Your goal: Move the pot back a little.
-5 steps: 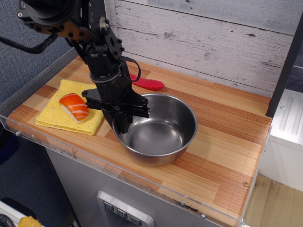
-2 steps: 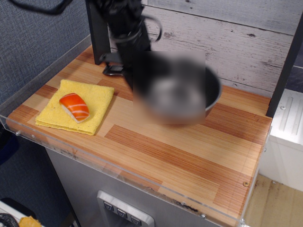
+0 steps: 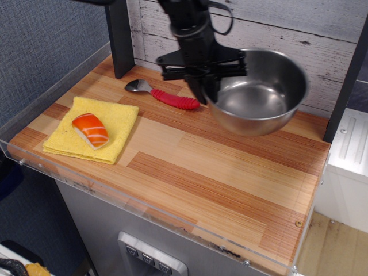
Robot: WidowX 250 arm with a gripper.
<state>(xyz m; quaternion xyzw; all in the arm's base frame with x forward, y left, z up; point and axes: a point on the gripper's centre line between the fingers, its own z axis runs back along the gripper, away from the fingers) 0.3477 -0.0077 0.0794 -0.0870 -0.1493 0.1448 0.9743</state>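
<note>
Pot, shiny steel and with nothing visible inside it, hangs tilted above the back right part of the wooden counter, its far rim close to the plank wall. Nearest the camera, the counter's front edge carries a clear plastic lip, and the front and middle boards are bare wood with open room. On the left front lies a yellow cloth with a piece of salmon sushi resting on it, well apart from the pot. Farther back, a spoon with a red handle lies flat on the boards, just left of the pot and below the arm. The gripper reaches down from above and is clamped on the pot's left rim, one finger inside and one outside. Behind the spoon a dark post stands at the left rear corner. At the right, the pot's side comes near a dark upright at the counter's edge.
</note>
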